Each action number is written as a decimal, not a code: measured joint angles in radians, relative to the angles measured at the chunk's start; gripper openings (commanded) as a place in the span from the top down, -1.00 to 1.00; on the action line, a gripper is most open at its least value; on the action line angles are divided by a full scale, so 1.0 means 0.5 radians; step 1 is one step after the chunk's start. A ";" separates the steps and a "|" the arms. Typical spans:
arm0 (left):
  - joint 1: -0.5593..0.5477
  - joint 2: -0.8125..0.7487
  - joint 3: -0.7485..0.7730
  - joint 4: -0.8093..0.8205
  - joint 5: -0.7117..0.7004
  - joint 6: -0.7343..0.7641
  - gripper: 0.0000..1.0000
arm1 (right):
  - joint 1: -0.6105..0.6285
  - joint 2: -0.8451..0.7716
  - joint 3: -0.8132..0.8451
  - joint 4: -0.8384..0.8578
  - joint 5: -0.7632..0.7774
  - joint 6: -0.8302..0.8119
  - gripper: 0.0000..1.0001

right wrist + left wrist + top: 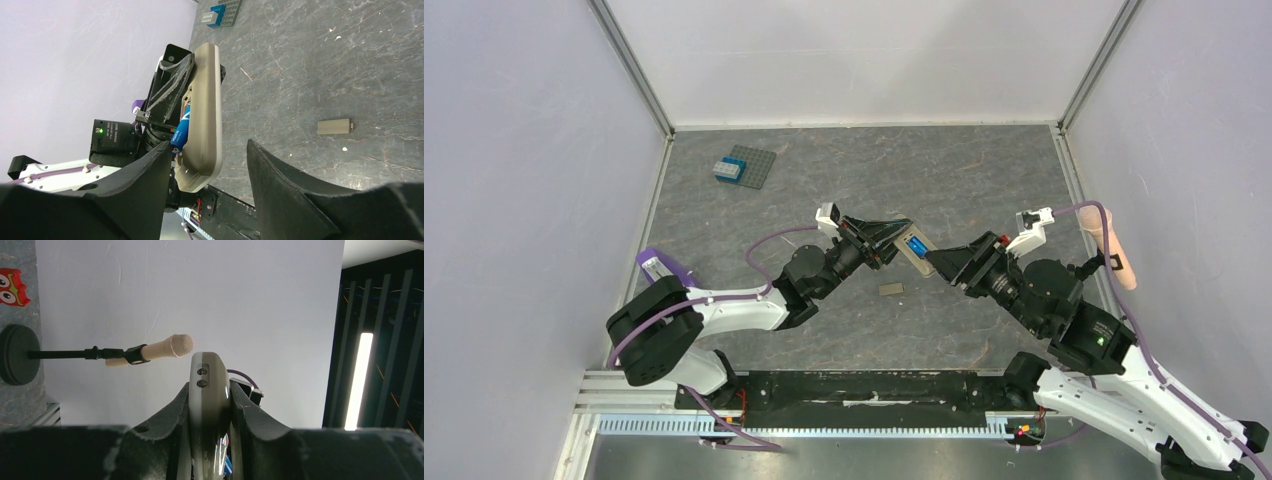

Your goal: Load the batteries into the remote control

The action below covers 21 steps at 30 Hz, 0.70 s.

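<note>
The grey counter [984, 180] is being reached over by both arms, whose tips are being shown on either side of the remote [914, 247]. A microphone [1114, 245] is being carried on a stand well to the right of the remote. A grey studded plate [754, 165] is being shown on the counter well to the remote's left and behind it. The remote is being held clear of the counter, over its middle, by the left jaws, which are being pressed narrow against its front and back faces. The right jaws are being held well apart just right of the remote. Its end is being seen before their gap, and whether it is being touched cannot be told. A tan cover [891, 289] is being shown flat on the counter just in front of the remote. A blue brick [728, 170] is being carried on the plate. A blue battery [181, 132] is being carried in the remote's open back.
</note>
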 measured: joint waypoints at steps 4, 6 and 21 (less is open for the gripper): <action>0.000 0.000 0.000 -0.009 -0.001 0.000 0.96 | 0.000 0.005 -0.018 0.021 -0.006 0.014 -0.15; 0.000 0.000 0.000 -0.011 -0.001 0.001 0.96 | 0.000 0.008 -0.018 0.026 -0.008 0.016 -0.14; 0.000 -0.079 0.016 -0.169 -0.017 0.181 0.96 | -0.002 0.052 -0.032 0.043 -0.036 0.030 0.08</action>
